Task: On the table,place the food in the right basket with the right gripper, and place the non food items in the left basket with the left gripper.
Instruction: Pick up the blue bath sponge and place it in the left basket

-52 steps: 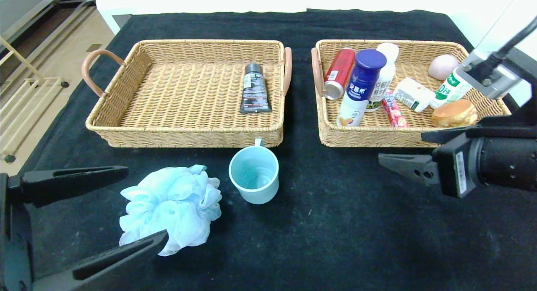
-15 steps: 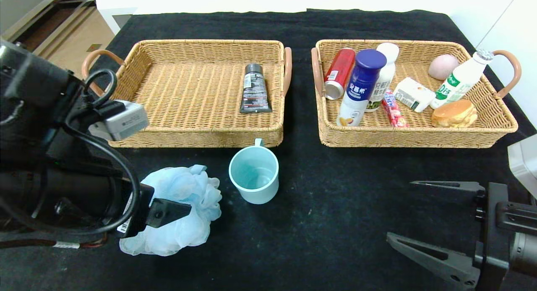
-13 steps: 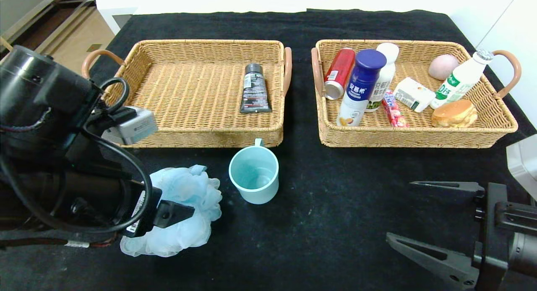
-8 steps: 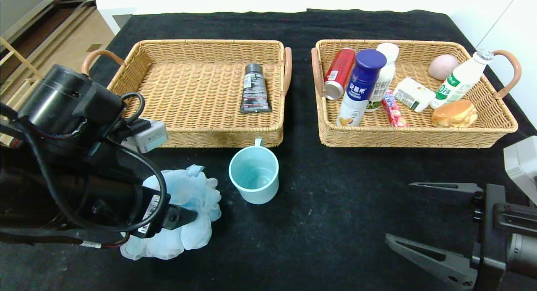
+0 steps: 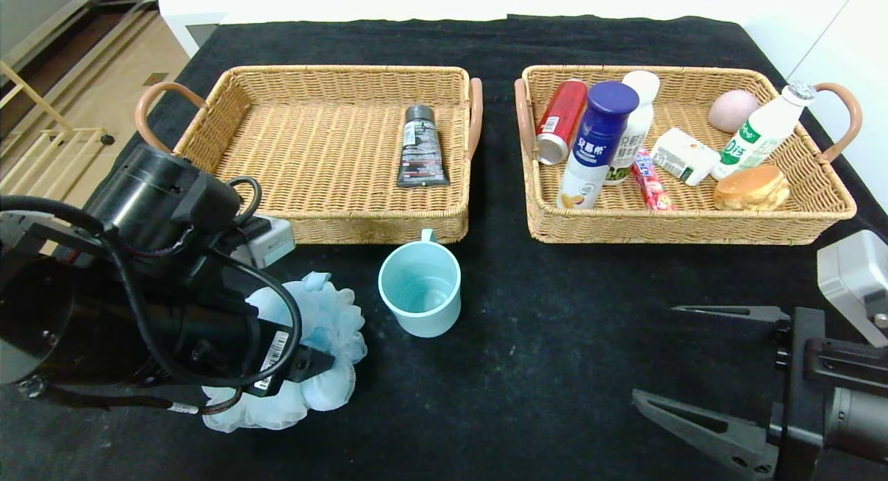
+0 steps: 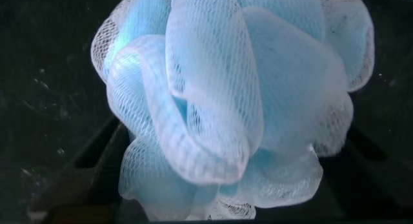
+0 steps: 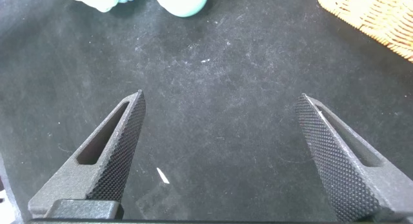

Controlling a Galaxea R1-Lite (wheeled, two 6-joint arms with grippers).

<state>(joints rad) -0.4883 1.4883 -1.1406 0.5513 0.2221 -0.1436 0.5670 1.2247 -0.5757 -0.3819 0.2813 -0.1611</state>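
While your right gripper (image 5: 701, 370) idles spread, your left gripper (image 5: 305, 366) straddles the pouf (image 6: 239, 101); whether it pinches is unclear.

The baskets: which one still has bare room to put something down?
The left basket is mostly bare weave; only a dark tube lies near its right wall. The right basket is crowded with bottles, a can and snacks. Bare black cloth also lies between the mug and the right end effector.
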